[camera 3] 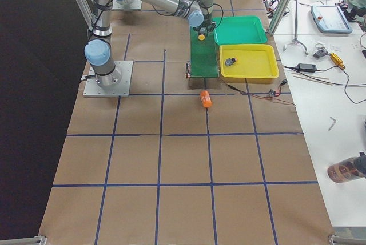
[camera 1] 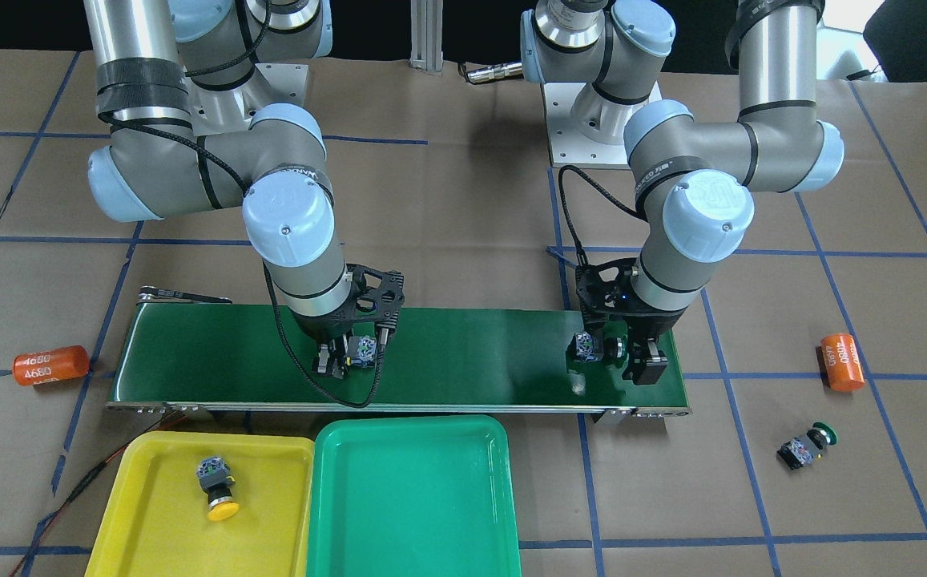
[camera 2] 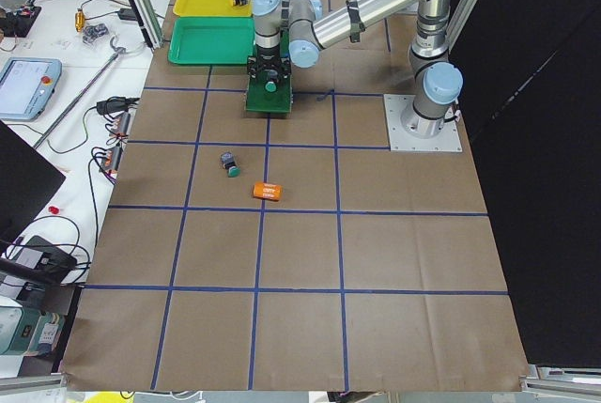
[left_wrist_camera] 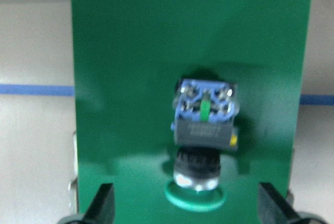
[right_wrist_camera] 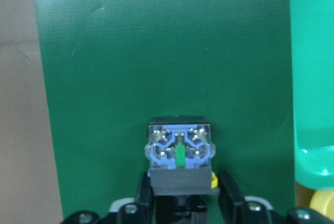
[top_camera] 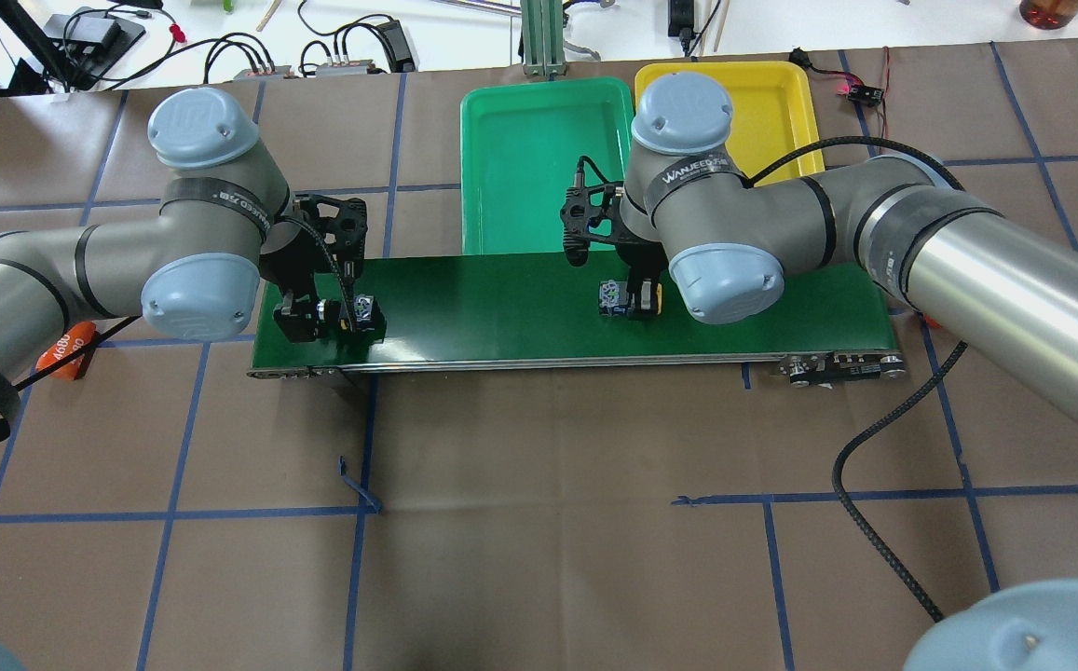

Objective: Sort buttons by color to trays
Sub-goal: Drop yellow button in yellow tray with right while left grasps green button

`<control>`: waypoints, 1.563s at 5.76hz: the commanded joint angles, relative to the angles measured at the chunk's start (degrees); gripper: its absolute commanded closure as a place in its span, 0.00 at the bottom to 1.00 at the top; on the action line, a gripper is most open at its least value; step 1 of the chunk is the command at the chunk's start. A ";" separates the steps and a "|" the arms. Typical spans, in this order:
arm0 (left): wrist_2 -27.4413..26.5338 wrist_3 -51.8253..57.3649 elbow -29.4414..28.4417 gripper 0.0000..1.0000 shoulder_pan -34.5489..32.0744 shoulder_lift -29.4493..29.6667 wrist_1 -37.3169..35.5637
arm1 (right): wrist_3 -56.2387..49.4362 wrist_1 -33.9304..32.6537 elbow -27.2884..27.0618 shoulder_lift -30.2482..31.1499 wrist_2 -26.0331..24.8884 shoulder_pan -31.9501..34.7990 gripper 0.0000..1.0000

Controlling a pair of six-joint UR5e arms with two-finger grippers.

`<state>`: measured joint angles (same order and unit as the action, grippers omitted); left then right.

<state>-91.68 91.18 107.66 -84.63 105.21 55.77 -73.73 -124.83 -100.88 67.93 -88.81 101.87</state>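
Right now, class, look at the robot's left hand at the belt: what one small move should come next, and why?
Probably close the left hand on the green-capped button. Its fingers stand open on either side of the button, which lies loose on the belt between them; it must be gripped before it can go to the green tray.

Green tray [camera 1: 411, 497] glossy plastic, tabletop [camera 1: 463, 200] matt paper.

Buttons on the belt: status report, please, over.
Left gripper open, straddling green button on belt. Right gripper closing on yellow button. Yellow tray, green tray beside belt, nothing between.
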 commanded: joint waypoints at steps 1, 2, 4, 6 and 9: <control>2.89 -2.83 -2.61 0.05 7.34 0.96 0.13 | -2.65 0.20 0.24 0.44 -2.07 -2.63 0.91; 2.82 -4.42 -4.89 0.04 10.33 2.53 0.13 | -4.04 -0.06 1.11 2.36 -3.11 -3.51 0.91; 2.65 -5.49 -13.21 0.04 15.80 11.12 0.13 | -15.86 -1.12 8.28 1.07 -4.18 -7.88 0.91; 0.89 -4.88 -19.74 0.04 18.35 17.81 1.36 | -25.04 -1.29 18.56 -7.76 -3.39 -13.35 0.90; -1.92 -4.00 -20.82 0.08 19.59 22.57 0.75 | -24.28 -6.03 24.58 -16.86 -0.17 -13.45 0.01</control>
<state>-92.98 86.88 87.04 -65.30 126.44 56.56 -98.33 -129.83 -77.38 52.65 -91.03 88.48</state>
